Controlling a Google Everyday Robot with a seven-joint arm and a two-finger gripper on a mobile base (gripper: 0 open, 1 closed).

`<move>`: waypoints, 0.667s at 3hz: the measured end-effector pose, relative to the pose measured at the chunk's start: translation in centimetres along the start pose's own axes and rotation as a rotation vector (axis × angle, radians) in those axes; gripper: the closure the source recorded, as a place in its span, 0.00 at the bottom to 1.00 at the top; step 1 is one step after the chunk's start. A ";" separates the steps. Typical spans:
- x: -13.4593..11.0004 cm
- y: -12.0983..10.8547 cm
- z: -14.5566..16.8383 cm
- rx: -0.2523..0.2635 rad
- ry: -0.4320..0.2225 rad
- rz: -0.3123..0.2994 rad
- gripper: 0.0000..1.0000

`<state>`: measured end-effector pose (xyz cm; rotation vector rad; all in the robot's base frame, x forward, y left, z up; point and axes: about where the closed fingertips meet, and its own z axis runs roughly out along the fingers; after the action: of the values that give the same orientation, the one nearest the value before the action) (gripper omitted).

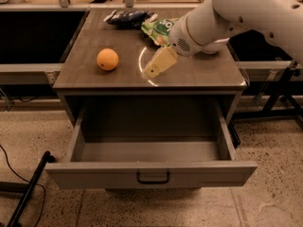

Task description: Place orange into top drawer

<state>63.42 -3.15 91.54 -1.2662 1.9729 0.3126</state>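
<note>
Over the table (208,74) centre, the end effector (152,71) hovers near the orange (108,59).
Open or closed, I cannot tell; a glancing touch could roll the orange off the left edge.

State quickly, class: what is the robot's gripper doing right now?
Gripper: above the cabinet top, apart from the orange, not holding it; open or shut cannot be told.

1. The round orange fruit (107,59) has a matt, finely dimpled skin.
2. The grey-brown top drawer (94,174) looks like smooth, matt laminate, and its dark handle (153,178) looks like metal.
3. The grey-brown cabinet top (203,70) is smooth with a faint sheen.
4. The cream plastic gripper (155,67), hovering over that top near the fruit, looks smooth and matt.
5. The white arm shell (246,8) is softly glossy plastic.
6. The green crinkled snack bag (158,27) looks like shiny foil.
</note>
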 end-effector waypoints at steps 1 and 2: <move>-0.1 0.0 0.1 -0.002 -0.001 0.000 0.00; -1.7 0.0 3.0 -0.023 -0.026 -0.010 0.00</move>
<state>65.20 -0.31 90.65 -1.2796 1.9455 0.3465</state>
